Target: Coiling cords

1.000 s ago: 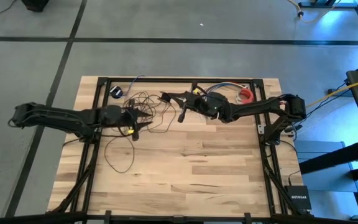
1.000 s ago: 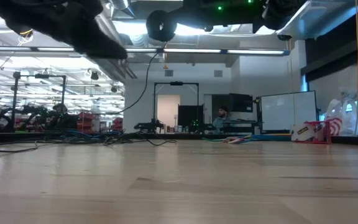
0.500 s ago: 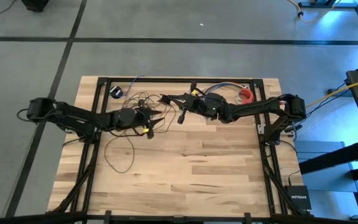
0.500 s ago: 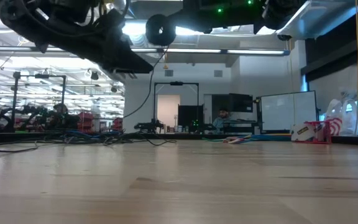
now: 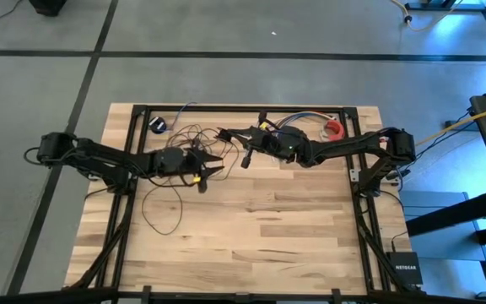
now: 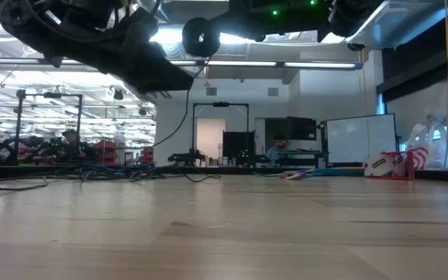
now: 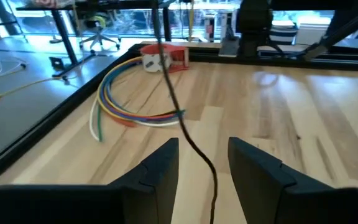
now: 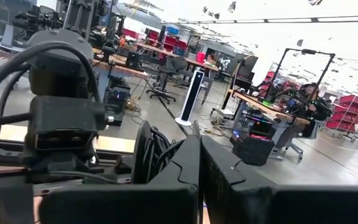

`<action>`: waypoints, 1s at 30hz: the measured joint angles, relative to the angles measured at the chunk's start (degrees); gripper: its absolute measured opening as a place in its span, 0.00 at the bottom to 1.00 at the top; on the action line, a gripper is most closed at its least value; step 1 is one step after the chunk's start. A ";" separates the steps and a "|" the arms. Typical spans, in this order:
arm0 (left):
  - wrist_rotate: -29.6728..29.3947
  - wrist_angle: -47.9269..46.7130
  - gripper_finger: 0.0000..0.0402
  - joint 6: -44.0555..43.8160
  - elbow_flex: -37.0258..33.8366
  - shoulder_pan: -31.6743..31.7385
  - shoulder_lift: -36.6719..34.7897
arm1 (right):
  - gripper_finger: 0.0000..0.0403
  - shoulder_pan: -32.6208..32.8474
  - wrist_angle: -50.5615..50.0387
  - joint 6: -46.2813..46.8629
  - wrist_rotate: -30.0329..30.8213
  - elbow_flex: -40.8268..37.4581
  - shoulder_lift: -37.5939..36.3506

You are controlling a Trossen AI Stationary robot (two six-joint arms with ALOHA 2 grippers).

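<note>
Sprawling in thin dark loops across the far left part of the pale plank table [image 5: 251,228], the cord [image 5: 169,198] lies by a small round black puck [image 5: 159,125] near the far edge. The left gripper [image 5: 213,171] hangs above the wood with its blunt black fingers [image 7: 157,171] apart, a strand of cord running between them, ungripped. The right gripper [image 5: 224,134], farther back, is pinched tight on a bunch of cord loops. A bundle of coloured wires [image 7: 126,99] curves beside a red tape holder [image 7: 163,56].
</note>
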 joint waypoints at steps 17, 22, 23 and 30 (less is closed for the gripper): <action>-12.00 0.25 0.04 8.64 0.00 1.85 -0.17 | 0.02 0.05 0.32 -0.02 -1.53 0.00 0.00; -16.59 -0.17 0.01 13.22 -0.02 1.82 -2.74 | 0.02 0.55 -0.37 -0.54 -1.49 0.00 0.00; -17.02 -0.05 0.01 13.90 -0.02 1.82 -3.67 | 0.02 0.69 -0.46 -1.36 -1.48 0.00 0.02; -18.63 -1.23 0.00 16.89 -0.02 1.82 -12.82 | 0.01 1.70 -1.34 -5.58 -0.75 0.00 0.02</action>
